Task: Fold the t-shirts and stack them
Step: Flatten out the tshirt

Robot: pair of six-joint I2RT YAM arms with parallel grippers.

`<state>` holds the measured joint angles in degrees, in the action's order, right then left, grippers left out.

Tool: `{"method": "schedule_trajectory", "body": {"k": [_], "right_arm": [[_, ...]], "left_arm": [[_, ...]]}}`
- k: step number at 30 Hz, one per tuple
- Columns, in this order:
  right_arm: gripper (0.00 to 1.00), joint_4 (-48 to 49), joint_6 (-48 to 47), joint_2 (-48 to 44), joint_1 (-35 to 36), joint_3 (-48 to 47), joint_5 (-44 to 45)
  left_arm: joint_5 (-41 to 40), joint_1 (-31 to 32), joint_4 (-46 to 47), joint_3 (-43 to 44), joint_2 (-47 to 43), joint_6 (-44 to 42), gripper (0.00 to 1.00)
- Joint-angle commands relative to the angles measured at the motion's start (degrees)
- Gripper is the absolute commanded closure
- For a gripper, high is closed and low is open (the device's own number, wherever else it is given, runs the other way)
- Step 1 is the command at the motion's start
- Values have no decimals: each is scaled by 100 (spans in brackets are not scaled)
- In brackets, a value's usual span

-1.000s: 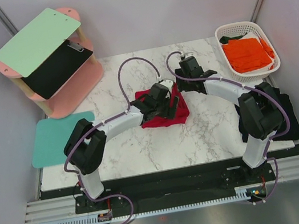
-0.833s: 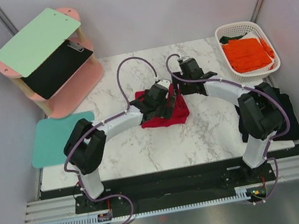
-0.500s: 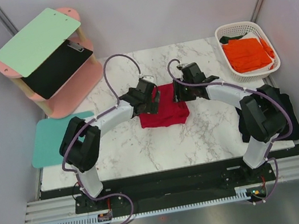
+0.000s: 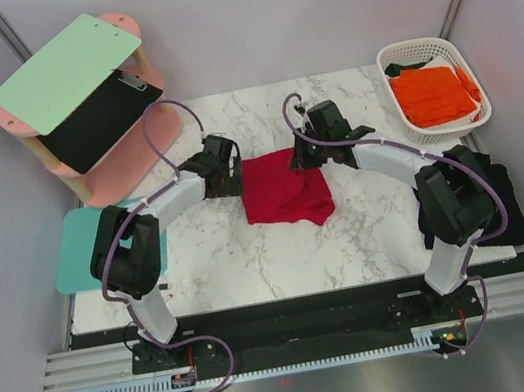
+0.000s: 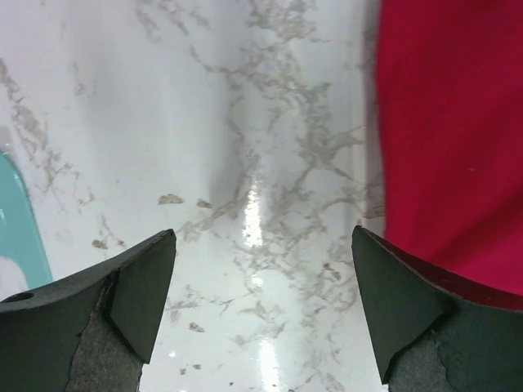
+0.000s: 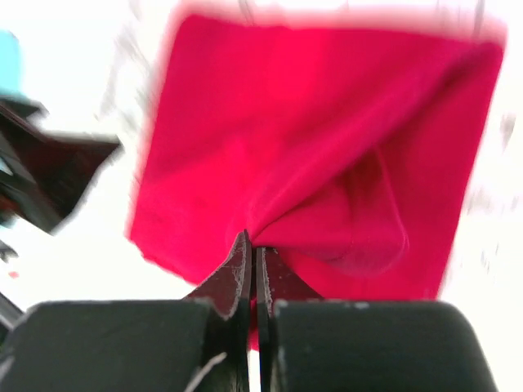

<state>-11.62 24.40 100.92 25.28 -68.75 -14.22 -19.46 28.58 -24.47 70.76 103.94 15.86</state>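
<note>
white marble table (image 4: 253, 258) w/ grey walls all round it. red t-shirt (image 4: 284, 190) lies near the middle of the table, folded into a small square-ish shape, a bit rumpled at its near edge. right gripper (image 6: 249, 255) is at the far right corner of the red t-shirt & its two fingers are pressed tight together on a little fold of the red cloth, which bunches up to the tips. left gripper (image 5: 261, 282) is just beside the left edge of the red t-shirt, low over bare marble, fingers spread wide apart w/ nothing btw them; one finger tip sits over the red edge, can't tell if it touches. orange t-shirt (image 4: 435, 94) lies folded in a white basket (image 4: 390, 60) at the far right corner of the table. black t-shirt (image 4: 514, 212) lies at the right edge of the table, partly hid by the right arm. teal mat (image 4: 84, 250) lies on the left side of the table, & behind it stands a pink shelf (image 4: 135, 168) w/ a mint-green board (image 4: 67, 70) on top & a black clipboard (image 4: 97, 125) on the lower level.
</note>
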Motion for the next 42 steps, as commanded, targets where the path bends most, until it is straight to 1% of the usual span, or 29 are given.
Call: {"method": "schedule_trajectory", "body": {"k": [1,2,4,5,6,7,8,9,10,11,12,15,16,18,19,22,23,25,28,29,30,33,37,42], "right_arm": [[100,740,3,408,-84,-1252,375],[100,749,20,558,-128,-1725,593],[100,749,108,1040,-242,-2202,866],[100,757,178,1209,-286,-2613,1207],[100,784,214,1393,-391,-2808,1385],[100,801,353,1760,-444,-3185,1639],[97,784,389,1964,-514,-3371,1990],[83,792,390,2149,-637,-3538,2019],[74,775,416,2438,-699,-3784,2019],[67,749,381,2510,-752,-3838,1941],[59,749,329,2528,-796,-3821,1932],[52,959,153,2091,-779,-3226,1740],[50,1012,152,1732,-787,-2788,1660],[46,1039,126,1179,-753,-2338,1467],[44,1039,100,827,-691,-1692,1283],[44,724,-75,342,-410,-1090,1062],[44,453,-154,253,-314,-957,1061],[47,266,-373,-36,81,-528,1070],[52,99,-629,-414,731,52,1386],[53,46,-699,-468,881,159,1761],[57,-15,-778,-495,1152,239,1886],[67,-200,-972,-451,1531,423,2265],[66,-253,-955,-337,1787,713,2511],[61,-271,-911,-284,2051,933,2758]], "left_arm": [[29,-107,-67,-106,-331,190,6],[74,-107,-58,-141,-365,207,6],[205,-98,-41,-194,-401,234,7],[232,-89,-40,-238,-418,234,7],[276,-81,-6,-264,-462,234,7],[390,-54,21,-291,-480,216,7],[425,-37,39,-326,-506,190,7],[478,24,126,-361,-585,172,7],[539,60,179,-440,-629,137,7],[558,104,223,-467,-664,111,7],[584,174,302,-502,-760,93,6],[663,253,434,-642,-875,93,6],[750,262,530,-695,-919,102,6],[873,280,592,-695,-937,119,6],[1005,297,662,-704,-920,119,6],[1225,341,777,-678,-832,119,6],[1260,359,838,-678,-779,137,6],[1305,377,865,-660,-709,154,6],[1244,377,856,-599,-559,242,6],[1243,368,830,-555,-516,269,5],[1243,359,682,-502,-411,277,4],[1462,149,382,-274,-235,418,3],[1866,-352,250,-352,-295,576,2],[2122,-748,241,-493,-348,612,2]]}}
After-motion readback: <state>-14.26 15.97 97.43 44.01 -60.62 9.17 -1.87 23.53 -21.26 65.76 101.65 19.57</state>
